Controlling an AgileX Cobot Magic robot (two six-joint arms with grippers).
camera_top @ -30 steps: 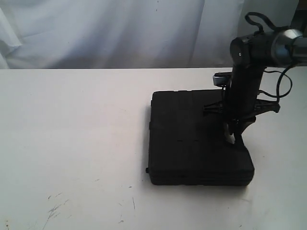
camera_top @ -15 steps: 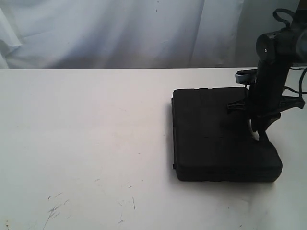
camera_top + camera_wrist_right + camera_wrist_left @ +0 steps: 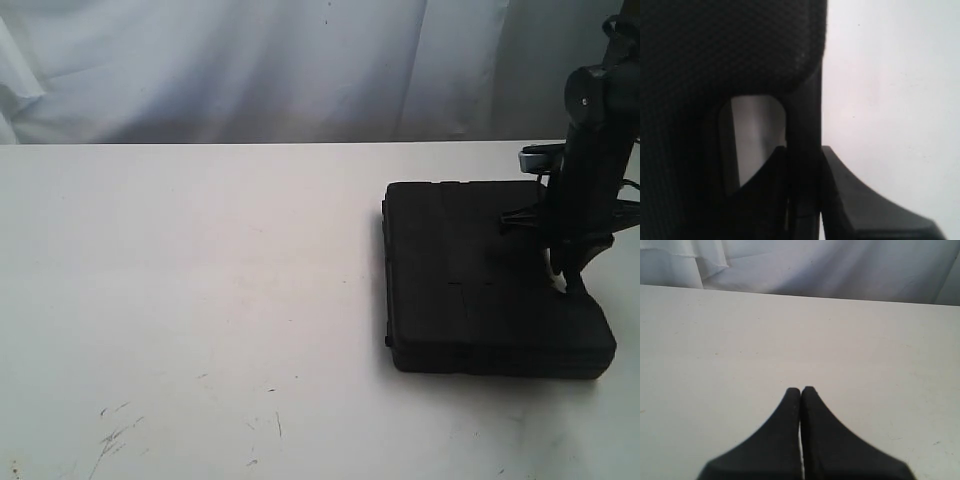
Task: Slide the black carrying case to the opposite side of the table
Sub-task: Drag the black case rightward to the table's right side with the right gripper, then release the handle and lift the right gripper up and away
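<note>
White worktop (image 3: pixel 200 280) lies bare across the left and middle of the exterior view, apart from faint scuff marks (image 3: pixel 115 430) near the front edge; a pale cloth backdrop (image 3: pixel 250 70) hangs behind. Only its own wrist view shows the left pincer (image 3: pixel 800 390): fingers pressed together, nothing between them, hovering over bare worktop, and by my judgement taking no part in the job. Further right, the black carrying case (image 3: pixel 495 280) lies flat on the right part of the worktop, well apart from the scuffs, its right edge close to the picture's border. At that edge the right pincer (image 3: pixel 560 285) comes down. The right wrist view shows its fingers (image 3: pixel 860 205) pinching the bar of the case's handle (image 3: pixel 807 110), with white worktop visible through the handle opening. The grip looks chosen for dragging: the case stays flat on its base and is not lifted. The right arm (image 3: pixel 590 170) stands nearly upright over the handle, wrist pointing straight down. The slide looks well along. The worktop's right edge is out of view, so I cannot tell how much room remains.
</note>
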